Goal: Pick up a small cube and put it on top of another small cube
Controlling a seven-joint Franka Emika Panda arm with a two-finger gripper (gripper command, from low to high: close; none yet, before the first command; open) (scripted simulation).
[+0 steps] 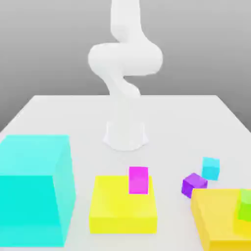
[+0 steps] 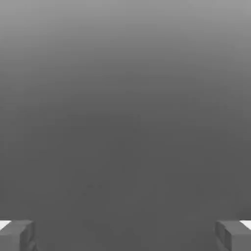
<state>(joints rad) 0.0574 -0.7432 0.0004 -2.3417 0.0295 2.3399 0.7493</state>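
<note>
The small light-cyan cube [image 1: 211,168] sits on the white table toward the exterior view's right. A small purple cube [image 1: 194,185] of about the same size lies just in front of it and slightly to the left, standing apart from it. In the hand view my gripper [image 2: 125,238] is open, its two grey fingertips [image 2: 17,235] set far apart with nothing between them, facing plain grey background. The white arm [image 1: 125,59] rises from its base at the table's middle and bends upward, well away from the cubes.
A huge cyan block [image 1: 34,188] stands at the front left. A flat yellow block [image 1: 122,203] carries a magenta cube [image 1: 138,180]. At the front right an orange-yellow block [image 1: 220,220] carries a green cube [image 1: 245,206]. The arm's base [image 1: 125,135] stands mid-table.
</note>
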